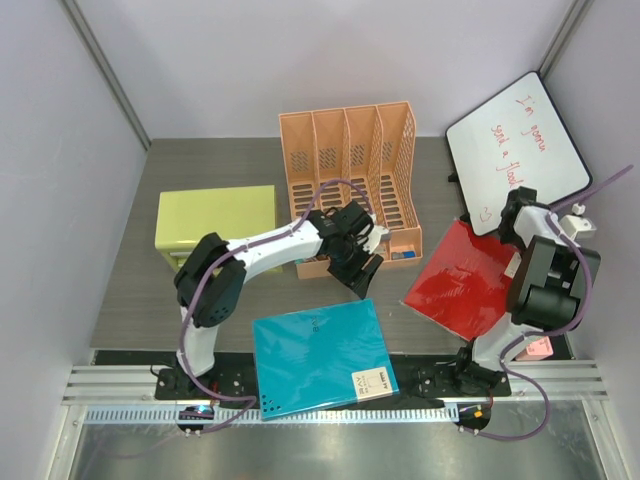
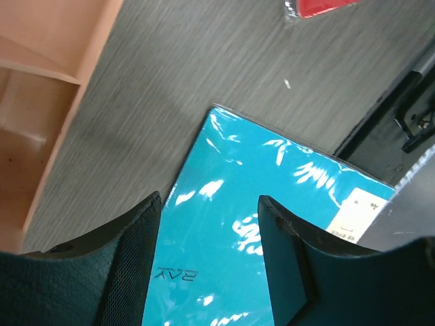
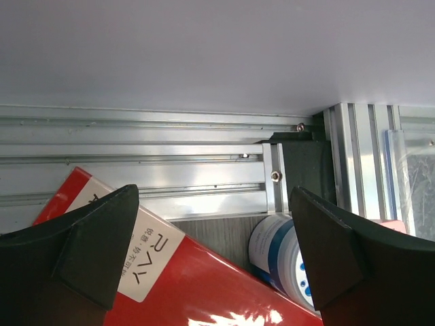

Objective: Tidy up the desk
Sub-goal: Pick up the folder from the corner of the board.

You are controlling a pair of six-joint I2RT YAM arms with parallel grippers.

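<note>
Our left gripper [image 2: 209, 197] hovers half-open and empty over the teal folder [image 2: 245, 156], which lies askew on the desk [image 2: 204, 54] beneath the left arm (lining up a pinch, we reckon). The right gripper [image 3: 214, 190] gapes wide above the red folder [image 3: 204, 285].

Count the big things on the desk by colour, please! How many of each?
Teal: 1, the teal packet
Red: 1, the red packet
Orange: 1, the file rack
Green: 1, the drawer cabinet
White: 1, the whiteboard
Total: 5
</note>
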